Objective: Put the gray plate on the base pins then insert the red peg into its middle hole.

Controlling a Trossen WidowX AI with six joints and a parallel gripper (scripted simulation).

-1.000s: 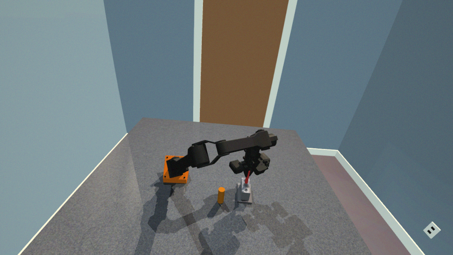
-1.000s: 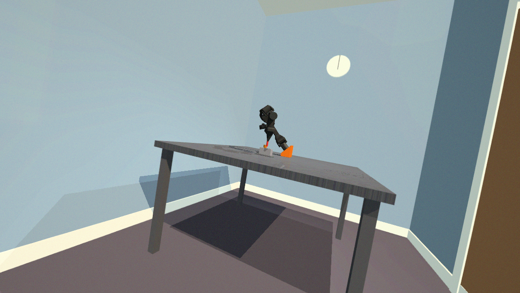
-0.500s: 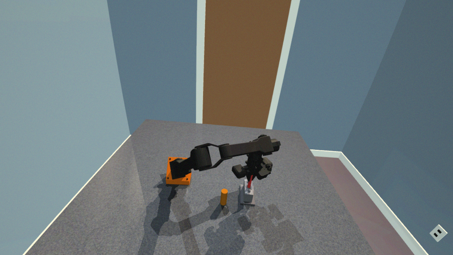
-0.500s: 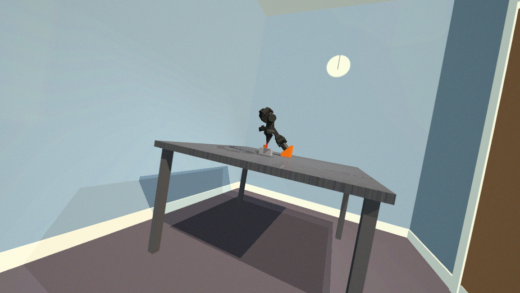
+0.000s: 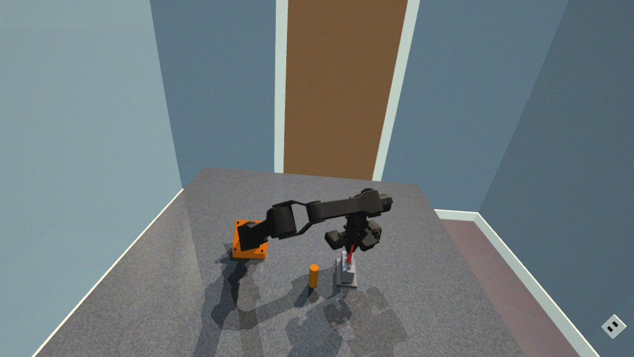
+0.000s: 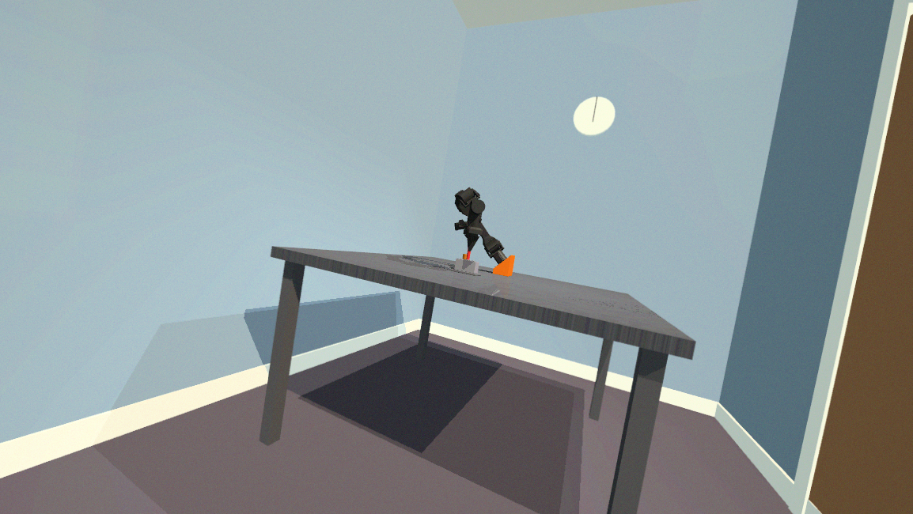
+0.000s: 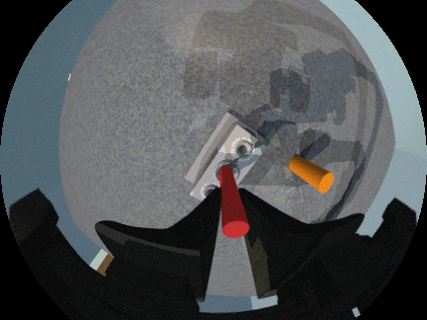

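Observation:
My gripper (image 5: 351, 249) (image 6: 470, 251) (image 7: 228, 193) is shut on the red peg (image 5: 349, 257) (image 6: 467, 255) (image 7: 232, 207), above the plate. The peg leans, and its lower end is at the gray plate's middle hole; how far it is in, I cannot tell. The gray plate (image 5: 348, 277) (image 7: 222, 157) has three ringed holes and sits over the gray base (image 5: 338, 277) (image 7: 213, 149). The plate looks tilted and not flat on the base. The base pins are hidden or too small to make out.
An orange cylinder (image 5: 313, 275) (image 7: 312, 175) stands on the table beside the base, toward the arm's mount. The arm's orange mount (image 5: 249, 255) (image 6: 504, 266) is farther off on the same side. Arm shadows fall across the gray table (image 5: 274, 190).

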